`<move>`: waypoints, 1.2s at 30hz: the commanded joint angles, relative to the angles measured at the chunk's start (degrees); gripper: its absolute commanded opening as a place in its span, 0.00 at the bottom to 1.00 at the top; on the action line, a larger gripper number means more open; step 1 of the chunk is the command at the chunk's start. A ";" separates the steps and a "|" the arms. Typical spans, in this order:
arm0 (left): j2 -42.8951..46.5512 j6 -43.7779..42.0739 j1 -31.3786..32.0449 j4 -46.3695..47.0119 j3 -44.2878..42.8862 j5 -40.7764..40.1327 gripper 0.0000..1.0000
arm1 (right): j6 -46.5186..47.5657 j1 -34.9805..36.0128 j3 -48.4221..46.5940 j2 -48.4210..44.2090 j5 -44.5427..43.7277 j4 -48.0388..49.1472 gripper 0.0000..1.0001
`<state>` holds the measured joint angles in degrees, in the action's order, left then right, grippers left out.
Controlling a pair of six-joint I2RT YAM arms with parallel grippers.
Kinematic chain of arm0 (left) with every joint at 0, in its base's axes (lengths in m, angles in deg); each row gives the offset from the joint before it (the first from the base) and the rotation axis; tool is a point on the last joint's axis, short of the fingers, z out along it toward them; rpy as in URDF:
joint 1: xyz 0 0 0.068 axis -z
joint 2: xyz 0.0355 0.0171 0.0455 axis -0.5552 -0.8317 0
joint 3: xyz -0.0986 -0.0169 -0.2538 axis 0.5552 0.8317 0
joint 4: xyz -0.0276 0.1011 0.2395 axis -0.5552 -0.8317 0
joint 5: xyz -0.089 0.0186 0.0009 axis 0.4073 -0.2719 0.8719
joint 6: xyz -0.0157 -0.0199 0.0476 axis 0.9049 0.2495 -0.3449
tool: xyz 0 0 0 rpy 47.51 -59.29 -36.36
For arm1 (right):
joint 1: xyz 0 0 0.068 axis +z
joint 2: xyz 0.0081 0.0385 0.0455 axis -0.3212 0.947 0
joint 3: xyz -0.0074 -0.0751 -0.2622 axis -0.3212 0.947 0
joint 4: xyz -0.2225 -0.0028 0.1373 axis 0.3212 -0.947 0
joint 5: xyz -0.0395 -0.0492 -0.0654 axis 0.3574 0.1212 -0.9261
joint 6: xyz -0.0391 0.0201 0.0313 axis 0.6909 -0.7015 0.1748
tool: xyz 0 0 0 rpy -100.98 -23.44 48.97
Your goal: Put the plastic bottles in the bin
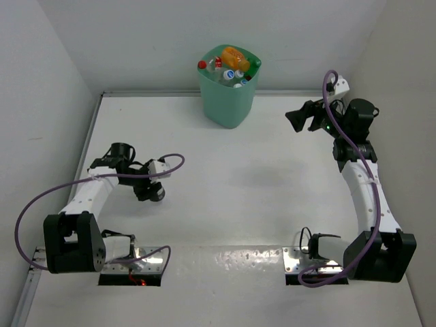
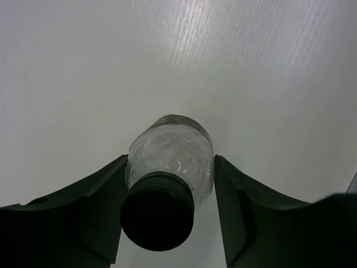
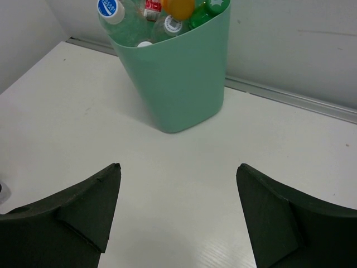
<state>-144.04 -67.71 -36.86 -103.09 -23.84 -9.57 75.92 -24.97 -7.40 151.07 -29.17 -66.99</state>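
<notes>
**One bottle gripped, the rest in the bin**

Top view: the bin (image 1: 227, 102) stands at the far edge of the table (image 1: 225, 177), heaped with bottles (image 1: 235, 58). The left gripper (image 1: 151, 193) sits low, and what it holds is hidden.
Left wrist view: its jaws press both sides of a clear, black-capped bottle (image 2: 170, 162).
Right wrist view: the right gripper (image 3: 178, 173) gapes empty, facing the bin.

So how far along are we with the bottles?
Mostly done: the bin is heaped with bottles. In hand: the left gripper grips a black-capped clear bottle on the table. The right gripper is open and empty. Left: dropping that one in; no other loose bottles visible.
</notes>
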 commanded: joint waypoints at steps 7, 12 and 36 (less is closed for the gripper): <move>-3.62 11.53 2.43 1.39 -15.06 3.35 0.46 | 1.85 -0.17 0.91 -0.60 1.04 0.55 0.81; -8.90 41.58 5.94 20.85 -40.62 2.14 0.47 | 0.97 -0.18 1.88 -0.60 1.04 0.81 0.81; -56.36 62.73 23.26 56.41 -90.77 -21.60 0.46 | 0.97 -2.11 5.40 0.28 0.60 -0.16 0.80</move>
<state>-200.39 -3.43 -14.85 -49.78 -110.98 -28.82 76.80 -26.50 -2.55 151.37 -29.11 -68.46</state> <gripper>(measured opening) 0.633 0.799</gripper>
